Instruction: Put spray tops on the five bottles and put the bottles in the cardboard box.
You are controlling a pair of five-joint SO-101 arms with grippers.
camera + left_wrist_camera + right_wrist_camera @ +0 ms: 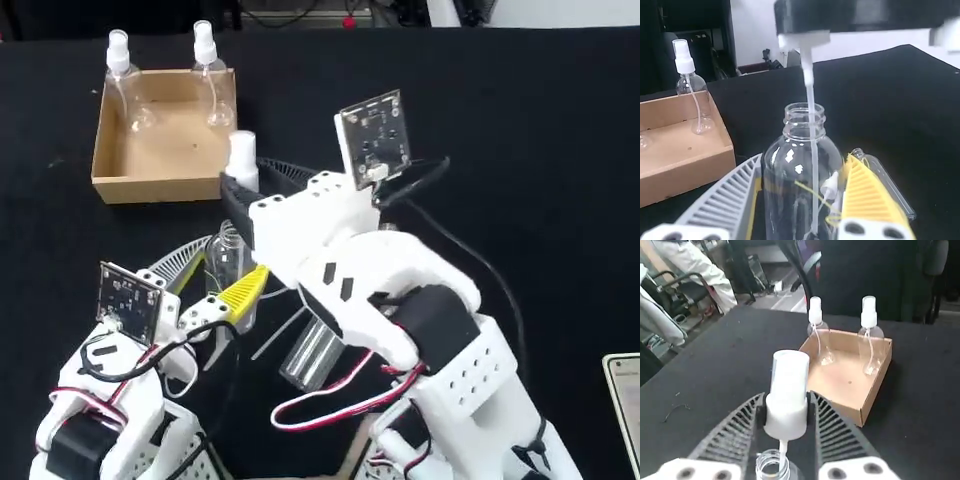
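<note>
My left gripper (pixel 802 200) is shut on a clear open bottle (pixel 797 170), held upright over the table; the same bottle (pixel 229 262) stands in the middle of the high view. My right gripper (pixel 786 415) is shut on a white spray top (pixel 787 395) just above the bottle's neck (pixel 772 465), with the top's dip tube (pixel 810 125) reaching down inside the bottle. The spray top (pixel 243 158) sits above the bottle in the high view. A cardboard box (pixel 165 150) at the back left holds two capped bottles (pixel 122 85) (pixel 210 75).
Another clear bottle without a top (pixel 315 355) lies on the black table beside the arms, and a loose dip tube (pixel 280 335) lies next to it. A white object (pixel 625 390) sits at the right edge.
</note>
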